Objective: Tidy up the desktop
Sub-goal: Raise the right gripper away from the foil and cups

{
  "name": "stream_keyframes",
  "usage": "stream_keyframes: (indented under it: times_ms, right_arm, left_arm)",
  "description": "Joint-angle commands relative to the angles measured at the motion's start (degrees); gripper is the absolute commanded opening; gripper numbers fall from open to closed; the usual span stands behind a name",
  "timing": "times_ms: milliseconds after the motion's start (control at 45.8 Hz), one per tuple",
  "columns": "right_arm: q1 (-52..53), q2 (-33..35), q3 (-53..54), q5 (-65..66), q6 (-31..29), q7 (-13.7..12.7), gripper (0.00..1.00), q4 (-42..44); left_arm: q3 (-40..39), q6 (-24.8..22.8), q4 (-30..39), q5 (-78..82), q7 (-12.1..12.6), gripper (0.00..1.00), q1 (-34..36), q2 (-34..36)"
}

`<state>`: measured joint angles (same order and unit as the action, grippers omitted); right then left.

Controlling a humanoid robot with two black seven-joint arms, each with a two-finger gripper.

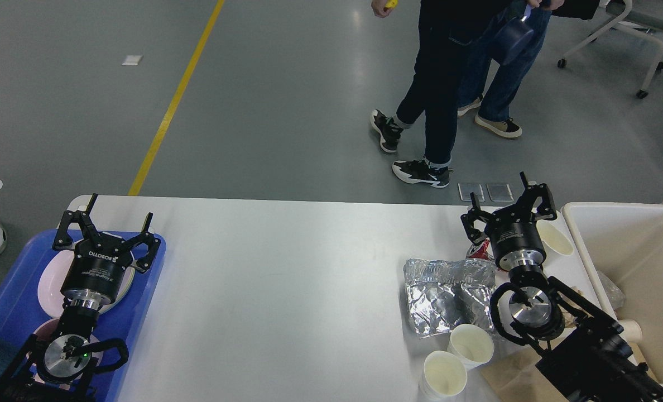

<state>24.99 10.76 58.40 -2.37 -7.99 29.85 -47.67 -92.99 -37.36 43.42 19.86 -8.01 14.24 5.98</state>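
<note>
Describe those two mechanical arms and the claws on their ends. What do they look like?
Both arms are black, built from chunky jointed sections with shiny silver metal discs at the wrists. Thick black cables loop beside each wrist. The left gripper and right gripper are black two-fingered claws of thin linked bars on round black bodies. The left one carries white lettering, and a small green light glows near its wrist.

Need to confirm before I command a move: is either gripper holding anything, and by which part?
Nothing is held. The left gripper is open above the blue tray; the right gripper is open over the desktop.

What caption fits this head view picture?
Two open end effectors hover over a white rectangular desktop with crumpled silver foil and white paper cups.
</note>
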Motion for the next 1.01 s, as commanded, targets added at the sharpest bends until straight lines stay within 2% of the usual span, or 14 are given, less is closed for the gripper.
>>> stream_keyframes:
  times_ms: [0,503,721,983]
  right_arm:
    - [1.47,0.31,1.63,0.00,0.25,0.03,1.00,0.47]
    - [-0.11,1.29,0.93,0.00,-0.10,-0.06,1.00,0.56]
    - [-2.57,1.19,-5.13,0.00,-0.36,-0.32,1.00,-0.23]
    - [-2.93,1.46,-5.31,0.00,-0.36,-0.41,1.00,-0.32]
  left_arm:
    - [0.00,-0.08,0.00,0.00,0.01,0.96,0.00,0.00]
    - [0.00,-0.08,0.00,0.00,0.01,0.96,0.00,0.00]
    - [0.00,-0.08,0.00,0.00,0.01,0.96,0.00,0.00]
    - [0.00,-0.08,0.00,0.00,0.01,0.96,0.00,0.00]
